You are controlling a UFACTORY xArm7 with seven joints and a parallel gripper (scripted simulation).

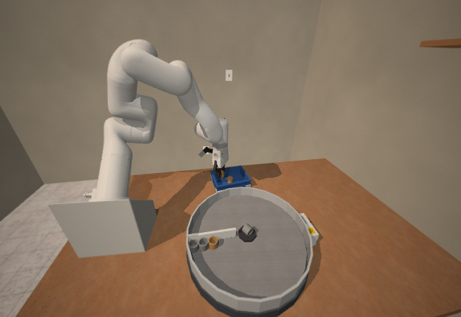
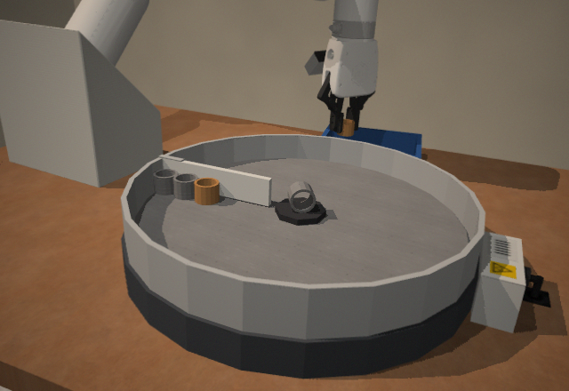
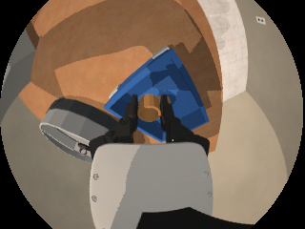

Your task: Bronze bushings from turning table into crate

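My gripper (image 2: 345, 123) is shut on a bronze bushing (image 2: 348, 127) and holds it low over the left end of the blue crate (image 1: 230, 175). The wrist view shows the bushing (image 3: 151, 107) between the fingers over the crate (image 3: 168, 93). Another bronze bushing (image 1: 230, 179) lies inside the crate. On the turning table (image 2: 303, 235), a third bronze bushing (image 2: 206, 190) stands next to two steel bushings (image 2: 164, 181) (image 2: 185, 185) against a white guide bar (image 2: 220, 179). One more steel bushing (image 2: 301, 196) lies tilted on the black centre hub (image 2: 300, 213).
The table's raised grey rim (image 2: 303, 281) stands between the disc and the crate. A white control box (image 2: 500, 281) sticks out at the rim's right. The arm's white base block (image 1: 102, 225) stands to the left on the wooden bench.
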